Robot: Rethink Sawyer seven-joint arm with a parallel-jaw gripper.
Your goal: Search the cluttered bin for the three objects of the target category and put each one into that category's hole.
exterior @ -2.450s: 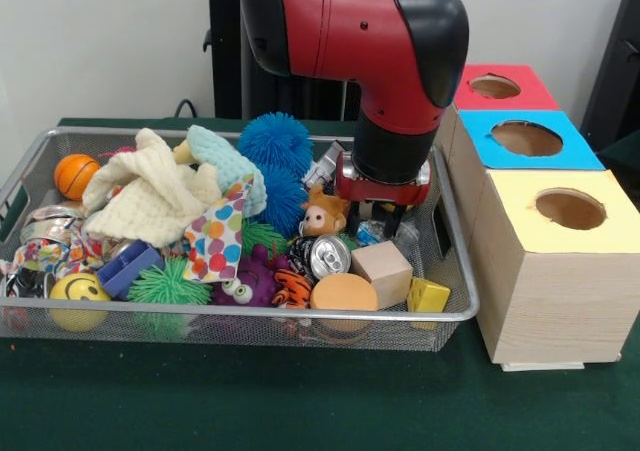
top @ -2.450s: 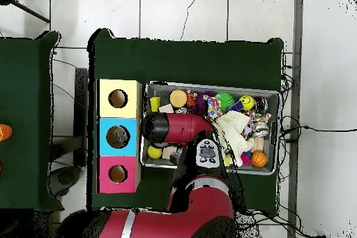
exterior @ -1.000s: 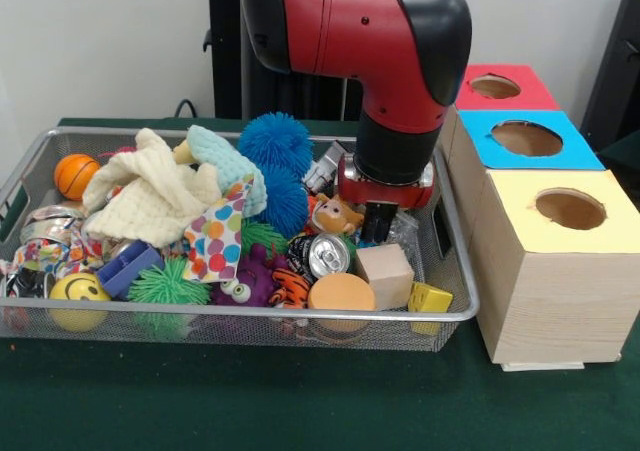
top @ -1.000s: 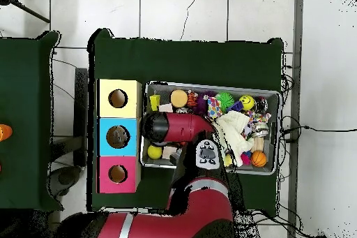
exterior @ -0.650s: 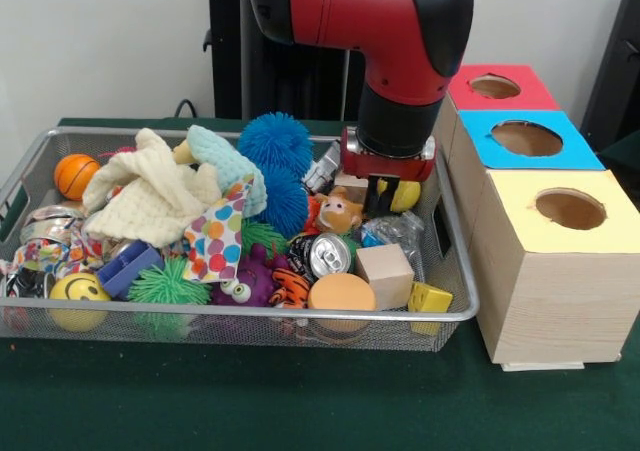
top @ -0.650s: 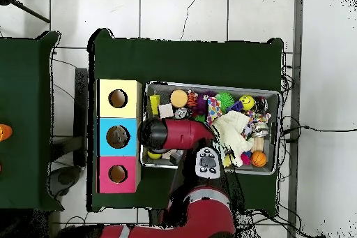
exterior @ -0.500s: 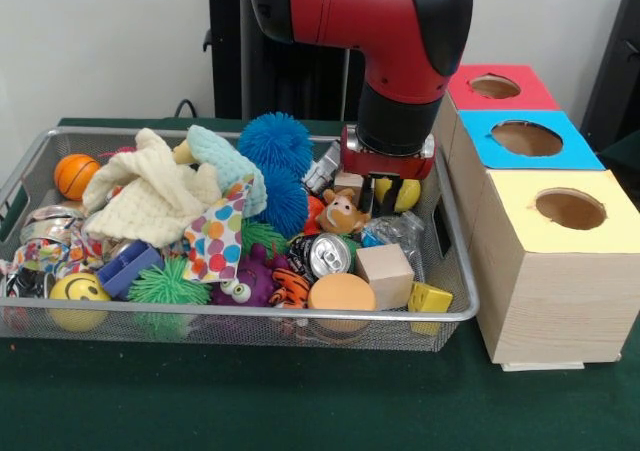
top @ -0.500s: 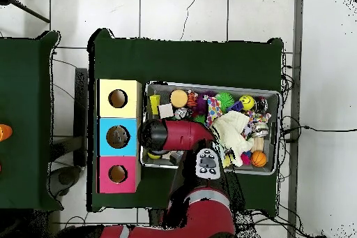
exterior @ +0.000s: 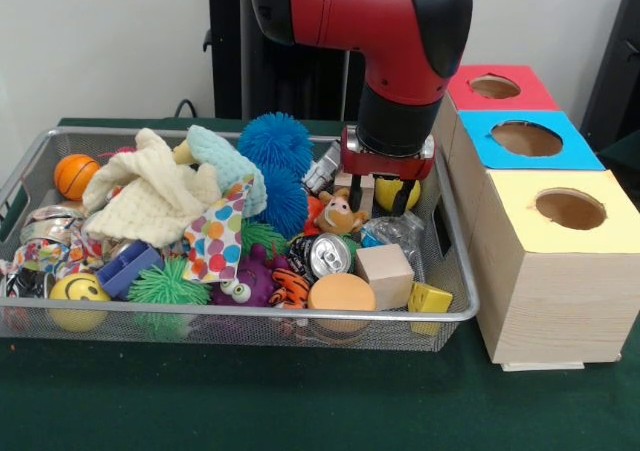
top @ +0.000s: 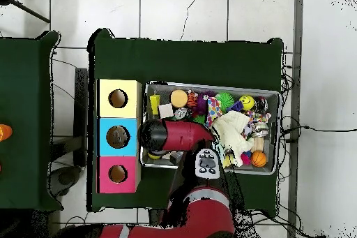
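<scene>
The desk (exterior: 300, 401) is covered in dark green cloth, and the red and black arm (exterior: 380, 31) comes down over the right end of the wire bin (exterior: 240, 316). To the right of the bin stand three wooden boxes in a row, each with a round hole in its top: the yellow-topped box (exterior: 560, 271) nearest, the blue-topped box (exterior: 527, 139) behind it, and the red-topped box (exterior: 497, 88) farthest back. From overhead the same three show as coloured squares to the left of the bin, the blue one (top: 118, 137) in the middle.

Inside the bin, a cream knitted cloth (exterior: 150, 196) is heaped toward the left, with two spiky blue balls (exterior: 277, 161) behind the middle. Lower down lie a polka-dot fabric piece (exterior: 215, 236), a wooden cube (exterior: 383, 273), an orange round disc (exterior: 343, 295), a crushed drinks can (exterior: 328, 255), a small brown monkey toy (exterior: 340, 213), a green spiky ball (exterior: 165, 283), a yellow smiley ball (exterior: 78, 296) and an orange mini basketball (exterior: 75, 174).

The pincer (exterior: 384, 195) hangs just above the clutter at the bin's right end, open in front of a yellow ball (exterior: 390, 193), which lies in the pile beside the blue-topped box.
</scene>
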